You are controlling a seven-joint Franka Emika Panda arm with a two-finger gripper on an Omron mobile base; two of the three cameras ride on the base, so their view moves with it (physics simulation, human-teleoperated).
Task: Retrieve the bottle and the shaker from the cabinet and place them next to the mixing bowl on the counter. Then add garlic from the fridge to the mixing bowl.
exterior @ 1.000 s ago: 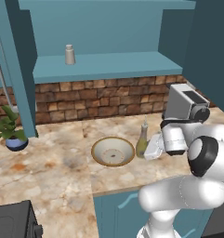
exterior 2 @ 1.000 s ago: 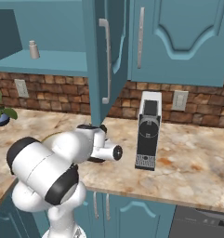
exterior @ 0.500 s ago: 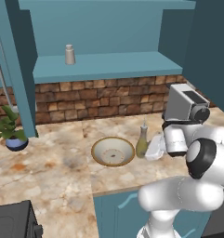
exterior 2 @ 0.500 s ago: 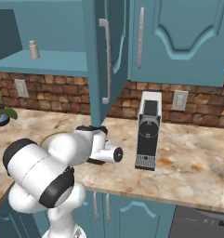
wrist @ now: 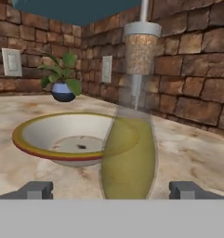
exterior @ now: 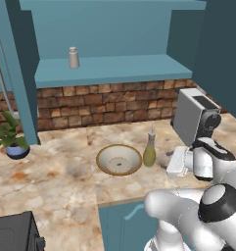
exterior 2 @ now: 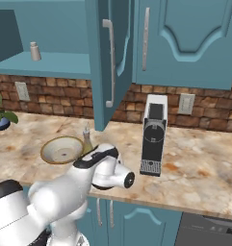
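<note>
The bottle (exterior: 149, 151) stands upright on the counter (exterior: 65, 186), just right of the mixing bowl (exterior: 118, 159). In the hand view the bottle (wrist: 128, 158) rises close between my two fingertips (wrist: 36, 189), with the bowl (wrist: 62, 135) behind it to the left. My gripper (wrist: 111, 189) is open, its tips well apart on either side of the bottle and not touching it. The hand (exterior: 167, 162) sits low over the counter to the bottle's right. The shaker (exterior: 73, 58) stands on the shelf of the open cabinet (exterior: 114, 68). The garlic and the fridge are out of view.
A grey coffee machine (exterior: 193, 117) stands on the counter right behind the hand. An open cabinet door (exterior 2: 108, 62) hangs above the bottle. A potted plant (exterior: 9, 139) sits at the far left by the brick wall. A black appliance (exterior: 14, 235) is at the lower left.
The fingers have spread a little wider off the bottle, which stands on its own by the bowl. The arm has clearly shifted; the other things have barely moved.
</note>
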